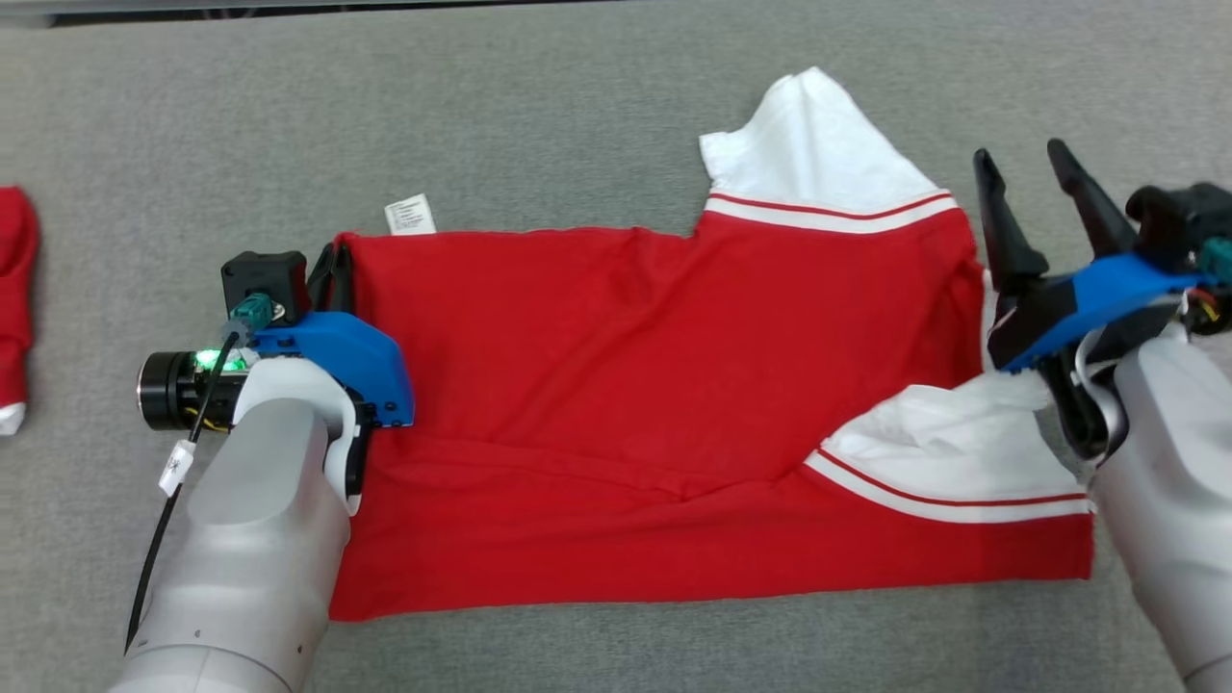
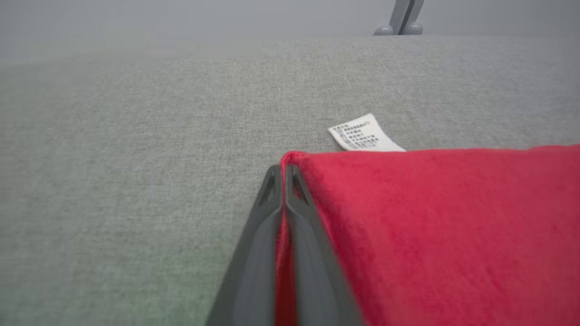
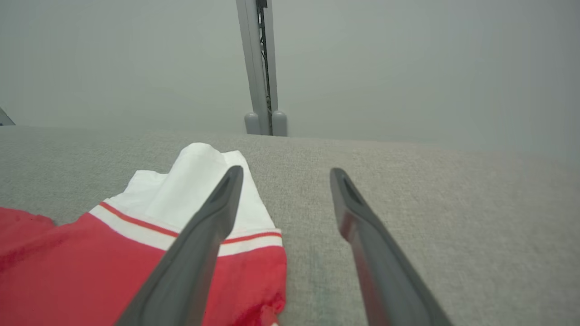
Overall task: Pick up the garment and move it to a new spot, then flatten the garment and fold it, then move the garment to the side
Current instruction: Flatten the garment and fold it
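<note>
Red garment [image 1: 626, 385]; white sleeves [image 1: 818, 144], each with a thin red stripe. White label [image 1: 410, 214], dark print. Grey tabletop [image 1: 289, 115], fine weave. Left tool [image 2: 282, 174] and right tool [image 1: 1020, 154]: dark grey fingers [image 3: 199, 244], blue housings [image 1: 346, 356]. Red cloth [image 1: 14, 279] at left edge, white tip.

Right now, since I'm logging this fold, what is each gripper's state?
Left gripper: closed on a corner of the red fabric shirt with white sleeves.
Right gripper: open, holding nothing.

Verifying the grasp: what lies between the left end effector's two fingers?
Fabric of the red shirt: the left wrist view shows its corner pinched between the shut left end effector's fingers.
</note>
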{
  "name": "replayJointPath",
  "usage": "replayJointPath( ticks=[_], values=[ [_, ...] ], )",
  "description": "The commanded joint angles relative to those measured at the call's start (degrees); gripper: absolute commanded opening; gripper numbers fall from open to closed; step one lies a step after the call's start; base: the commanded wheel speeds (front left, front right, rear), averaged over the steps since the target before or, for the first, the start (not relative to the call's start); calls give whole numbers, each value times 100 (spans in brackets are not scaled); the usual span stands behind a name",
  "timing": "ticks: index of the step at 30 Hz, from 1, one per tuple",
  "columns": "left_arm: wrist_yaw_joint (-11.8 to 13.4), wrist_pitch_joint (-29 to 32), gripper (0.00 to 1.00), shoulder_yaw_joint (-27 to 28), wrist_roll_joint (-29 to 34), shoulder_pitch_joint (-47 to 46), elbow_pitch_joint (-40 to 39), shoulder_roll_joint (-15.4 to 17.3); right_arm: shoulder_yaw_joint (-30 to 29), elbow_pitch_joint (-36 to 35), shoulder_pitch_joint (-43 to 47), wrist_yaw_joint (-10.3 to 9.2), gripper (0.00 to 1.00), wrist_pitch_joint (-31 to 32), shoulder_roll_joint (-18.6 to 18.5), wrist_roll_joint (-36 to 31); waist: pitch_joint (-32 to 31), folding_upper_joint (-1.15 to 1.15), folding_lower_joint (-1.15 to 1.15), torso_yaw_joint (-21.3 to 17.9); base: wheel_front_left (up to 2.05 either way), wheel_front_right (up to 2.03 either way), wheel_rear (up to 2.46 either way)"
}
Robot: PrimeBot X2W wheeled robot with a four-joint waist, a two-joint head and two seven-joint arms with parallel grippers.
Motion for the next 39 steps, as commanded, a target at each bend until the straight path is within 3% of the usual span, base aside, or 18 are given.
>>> replayJointPath(
  ticks=[1, 13, 19, 27, 28, 29, 30, 33, 39],
  values=[
    [39, -24, 0, -9, 11, -4, -43, 17, 47, 80, -158, 0, 100, 3, -56, 35, 78, 0, -1, 103, 0, 0, 0],
    [215, -62, 0, -131, 29, 221, -1354, -225, 971, 1487, -1591, 0, 100, 797, -564, 336, 496, 0, -1, 973, 0, 0, 0],
    [208, -63, 0, -585, -334, 344, -1848, -261, 1225, 1955, -2127, 0, 100, 1193, -800, 366, 730, 0, -1, 1365, 0, 0, 0],
    [522, -63, 0, -1284, -930, 435, -2205, -262, 1554, 2511, -2291, -1, 100, 1619, -893, 433, 818, 0, -1, 1566, 0, 0, 0],
    [550, -63, 0, -1342, -976, 430, -2214, -261, 1584, 2572, -2291, -2, 77, 1643, -899, 438, 815, 0, -1, 1577, 0, 0, 0],
    [571, -63, 0, -1385, -1009, 420, -2226, -262, 1596, 2601, -2292, -3, 20, 1617, -908, 463, 816, 0, -1, 1583, 0, 0, 0],
    [593, -63, 0, -1402, -1040, 407, -2242, -263, 1593, 2605, -2323, -3, 0, 1507, -943, 456, 818, 0, -1, 1586, 0, 0, 0],
    [655, -64, 0, -1406, -1094, 350, -2266, -262, 1587, 2635, -2416, -4, 0, 1279, -975, 499, 820, 0, -1, 1567, 0, 0, 0],
    [780, -64, 0, -1130, -959, 334, -2506, -261, 1370, 2750, -2734, -3, 0, 252, -1109, 361, 751, 0, -1, 1458, 0, 0, 0]
  ],
)
